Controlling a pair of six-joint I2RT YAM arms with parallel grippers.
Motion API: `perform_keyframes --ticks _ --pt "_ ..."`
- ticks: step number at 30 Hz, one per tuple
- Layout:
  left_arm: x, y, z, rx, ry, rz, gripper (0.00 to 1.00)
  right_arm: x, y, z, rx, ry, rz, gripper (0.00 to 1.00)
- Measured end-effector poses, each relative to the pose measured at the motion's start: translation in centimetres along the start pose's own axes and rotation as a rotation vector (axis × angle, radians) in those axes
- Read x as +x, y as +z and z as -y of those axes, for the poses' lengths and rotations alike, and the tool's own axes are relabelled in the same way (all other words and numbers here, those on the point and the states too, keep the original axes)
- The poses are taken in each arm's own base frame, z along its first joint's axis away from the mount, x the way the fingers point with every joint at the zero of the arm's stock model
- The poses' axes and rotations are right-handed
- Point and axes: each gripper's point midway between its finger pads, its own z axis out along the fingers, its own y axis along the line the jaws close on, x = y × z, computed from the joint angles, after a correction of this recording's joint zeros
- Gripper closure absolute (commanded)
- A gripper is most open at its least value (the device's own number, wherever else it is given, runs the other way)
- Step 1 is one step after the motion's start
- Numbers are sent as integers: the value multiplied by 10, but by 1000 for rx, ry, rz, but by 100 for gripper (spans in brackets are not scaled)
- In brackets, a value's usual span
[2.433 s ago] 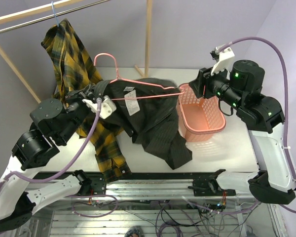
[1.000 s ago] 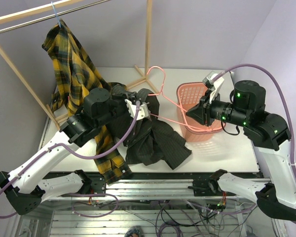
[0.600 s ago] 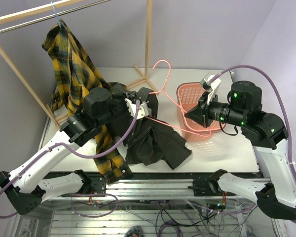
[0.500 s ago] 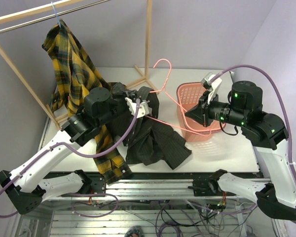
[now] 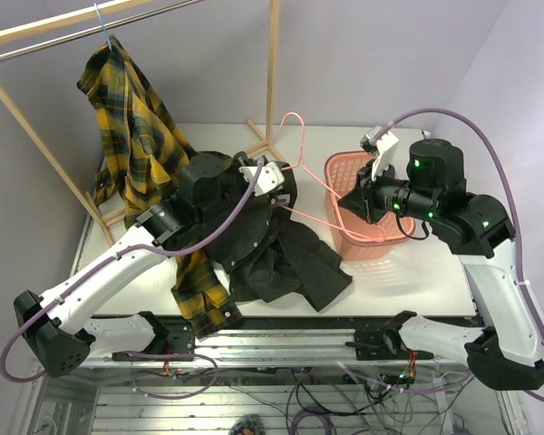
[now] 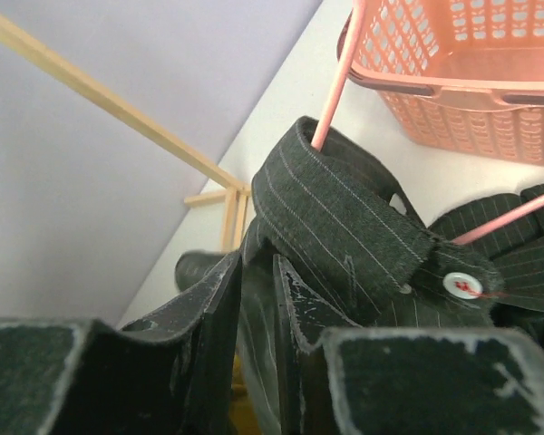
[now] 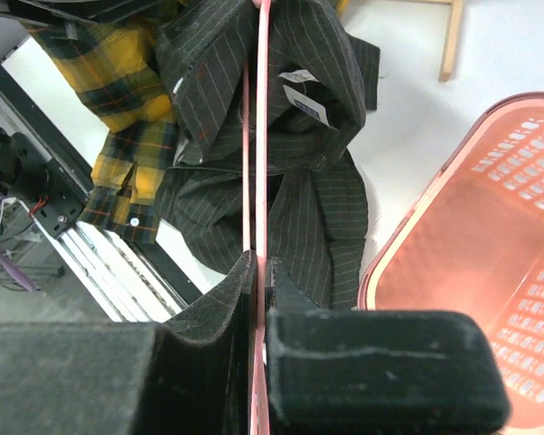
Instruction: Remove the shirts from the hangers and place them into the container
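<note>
nothing legible (tag (image 7: 305,101) on dark shirt (image 7: 319,213) blurred)

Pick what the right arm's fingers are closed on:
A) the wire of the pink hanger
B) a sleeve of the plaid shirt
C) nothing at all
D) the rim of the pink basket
A: in the right wrist view, the right arm's fingers are pinched on the thin wire of the pink hanger, which runs from between them up into the dark striped shirt.

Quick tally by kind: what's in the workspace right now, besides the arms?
Shirts: 2 (yellow-and-black plaid flannel shirt, dark pinstriped button-up shirt)
Hangers: 2 (pink wire hanger, light blue wire hanger)
Baskets: 1 (salmon-pink slotted plastic basket)
Total: 5
</note>
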Motion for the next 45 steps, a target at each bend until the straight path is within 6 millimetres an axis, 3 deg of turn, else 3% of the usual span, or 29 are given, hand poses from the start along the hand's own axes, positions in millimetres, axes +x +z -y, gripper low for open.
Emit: perform_keyframes --ticks 4,13,20,27,32,38,45 --pt "3 -11 -6 -48 -72 -22 67 2 3 1 2 9 -29 100" --pt "-1 -68 -39 -258 -257 6 70 -11 -12 1 31 41 -22 100" --pt "4 -89 -41 -302 -327 25 69 -22 -31 4 86 71 11 100" --pt "15 -96 -41 -335 -341 7 70 -66 -65 -2 101 66 159 100" --pt "18 -104 -43 -362 -354 9 71 -83 -79 -6 97 61 226 100" --pt "21 -131 -50 -421 -370 49 73 -97 -73 -4 94 51 281 100" --pt "23 -165 -54 -480 -406 116 76 -114 -31 8 95 17 376 100"
